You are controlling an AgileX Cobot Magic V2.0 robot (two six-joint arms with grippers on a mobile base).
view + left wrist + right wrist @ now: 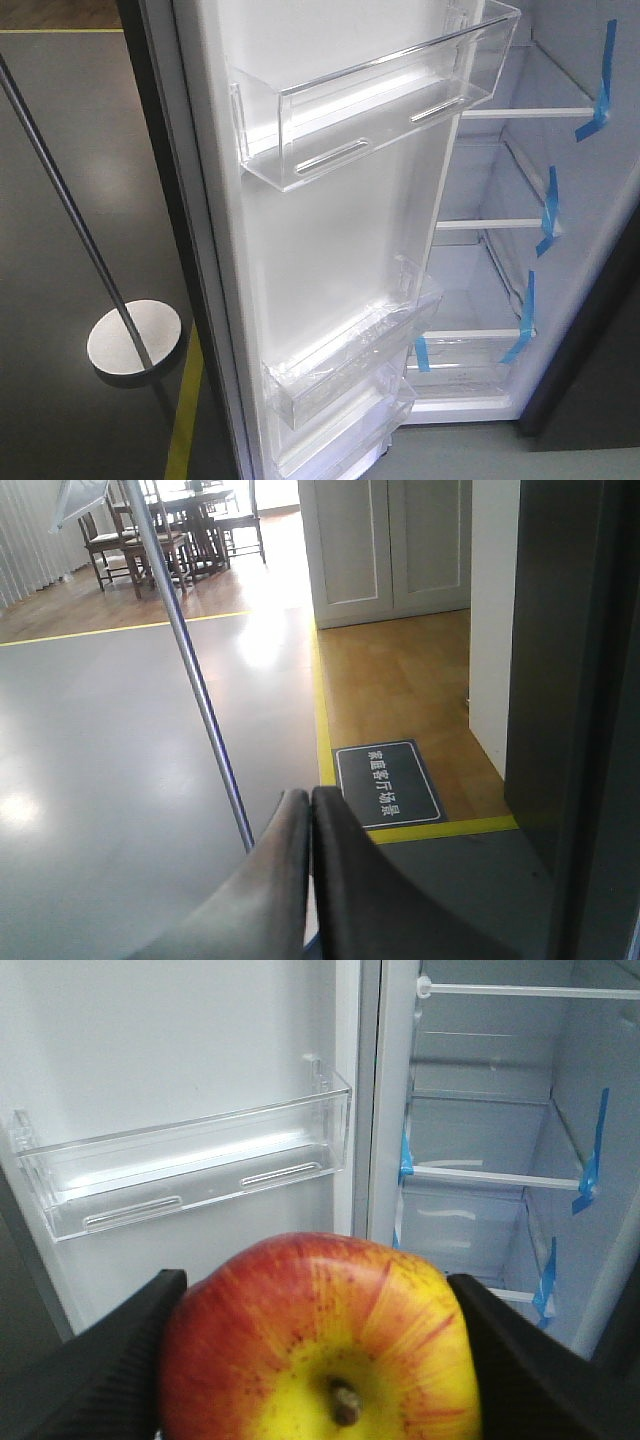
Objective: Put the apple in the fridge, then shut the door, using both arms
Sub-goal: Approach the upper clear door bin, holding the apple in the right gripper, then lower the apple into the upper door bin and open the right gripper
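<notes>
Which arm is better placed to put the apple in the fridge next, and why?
Right. The right gripper is shut on the apple, facing the shelves of the open fridge. The left gripper is shut and empty, pointing over the floor.

The apple (320,1345) in your right tool (318,1295) is cut off at the bottom edge, hiding the lower door (180,1050) beyond it.

The door (330,250) is smooth white plastic inside, and its bins (370,110) are clear, shiny plastic. The apple (320,1340) has smooth, glossy skin, and the right pincer (318,1310) has dull black pads (100,1365) with a fine bumpy pattern. The grey floor (110,740) is very shiny, the pole (195,680) is smooth shiny metal, and the tape strips (603,85) are matt blue.
</notes>
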